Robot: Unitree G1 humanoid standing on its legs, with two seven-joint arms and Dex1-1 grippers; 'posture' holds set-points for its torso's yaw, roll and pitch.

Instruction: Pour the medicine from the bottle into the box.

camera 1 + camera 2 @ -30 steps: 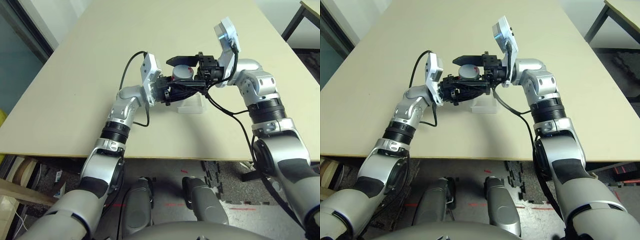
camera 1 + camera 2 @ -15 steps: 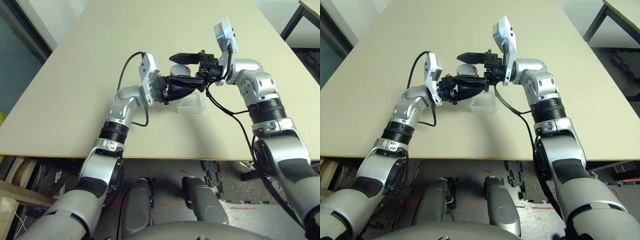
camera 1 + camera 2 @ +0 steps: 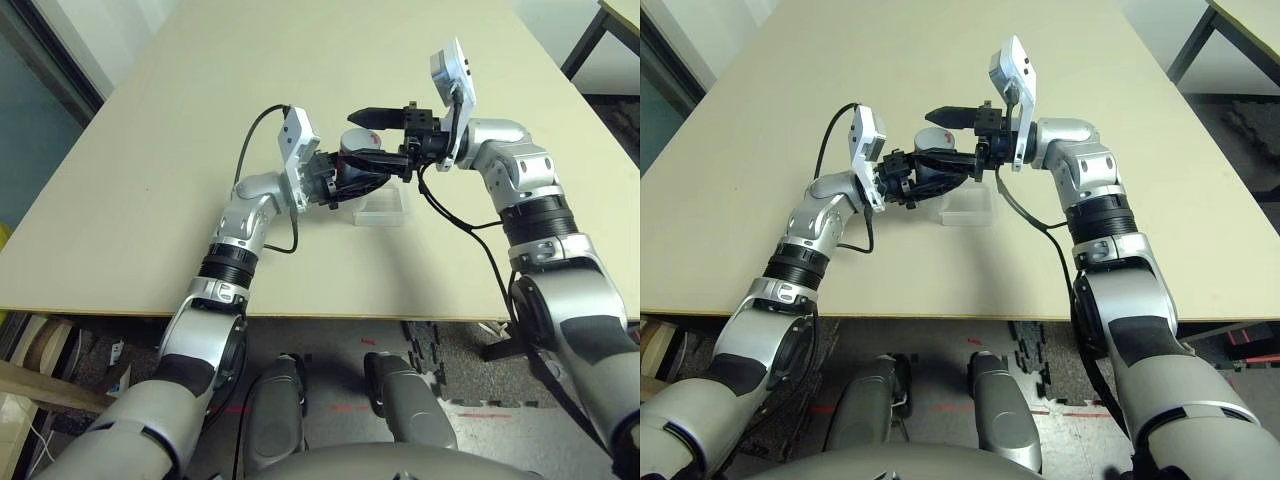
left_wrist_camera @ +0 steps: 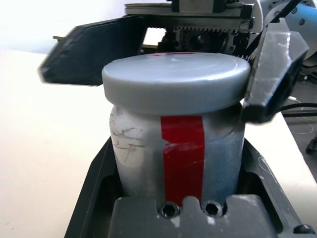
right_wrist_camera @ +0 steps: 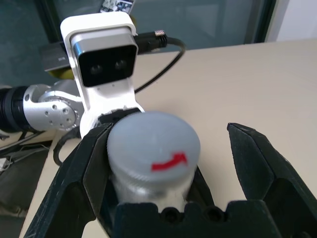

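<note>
Silver-grey bottle (image 4: 176, 148) sits clamped in left pincer (image 3: 372, 172), between spread right pincer (image 5: 168, 163) fingers.

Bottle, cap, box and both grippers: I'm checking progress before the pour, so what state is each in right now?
bottle: upright, held above the table, label showing.
cap: on the bottle, not yet removed.
box: on the table, below the grippers; contents cannot be told.
left gripper: shut on the bottle.
right gripper: open, one finger either side of the cap.
</note>
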